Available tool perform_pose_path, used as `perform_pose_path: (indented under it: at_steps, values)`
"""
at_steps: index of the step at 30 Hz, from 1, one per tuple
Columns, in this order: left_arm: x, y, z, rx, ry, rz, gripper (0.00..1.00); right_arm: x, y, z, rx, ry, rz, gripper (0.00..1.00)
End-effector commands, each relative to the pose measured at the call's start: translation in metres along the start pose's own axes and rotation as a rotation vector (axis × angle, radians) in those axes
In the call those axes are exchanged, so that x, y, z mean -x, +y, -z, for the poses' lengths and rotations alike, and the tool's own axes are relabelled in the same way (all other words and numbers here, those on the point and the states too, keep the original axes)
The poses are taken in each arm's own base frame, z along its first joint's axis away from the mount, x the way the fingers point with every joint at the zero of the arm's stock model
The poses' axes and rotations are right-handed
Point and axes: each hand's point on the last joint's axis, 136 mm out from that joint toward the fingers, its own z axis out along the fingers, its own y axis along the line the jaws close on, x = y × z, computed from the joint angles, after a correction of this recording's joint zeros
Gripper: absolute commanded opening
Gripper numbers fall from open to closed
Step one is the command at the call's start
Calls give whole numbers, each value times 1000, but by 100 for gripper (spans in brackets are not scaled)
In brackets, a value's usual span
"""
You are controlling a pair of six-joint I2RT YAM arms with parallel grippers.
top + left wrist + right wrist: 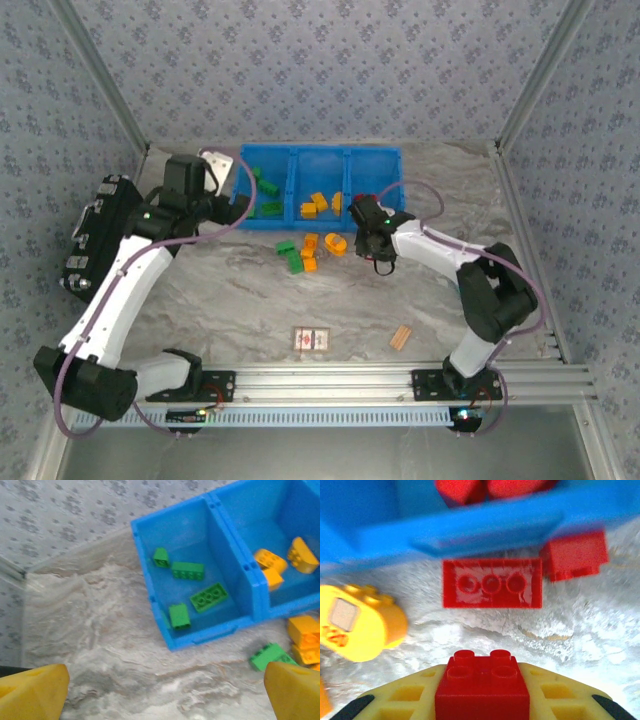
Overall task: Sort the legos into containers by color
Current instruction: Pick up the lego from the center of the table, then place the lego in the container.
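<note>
While the right gripper is clamped on one red brick, two more red bricks are seen on the table just beside the right bin. Four green bricks are counted in the left bin, three orange bricks in the middle one. The left gripper is held spread, empty, above the table.
</note>
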Motion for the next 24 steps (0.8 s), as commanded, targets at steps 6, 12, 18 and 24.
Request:
perform_pose_path:
  at_steps: [6, 12, 18, 24]
  values:
    - [8, -11, 28, -123, -165, 213, 100, 88, 14, 41, 40, -180, 85, 32]
    - [0, -16, 25, -152, -129, 249, 100, 128, 20, 28, 108, -215, 49, 32]
    - [-49, -47, 16, -287, -6, 429, 100, 142, 26, -7, 80, -171, 101, 33]
    - [-123, -58, -9, -191, 186, 573, 100, 148, 32, -33, 77, -154, 111, 44]
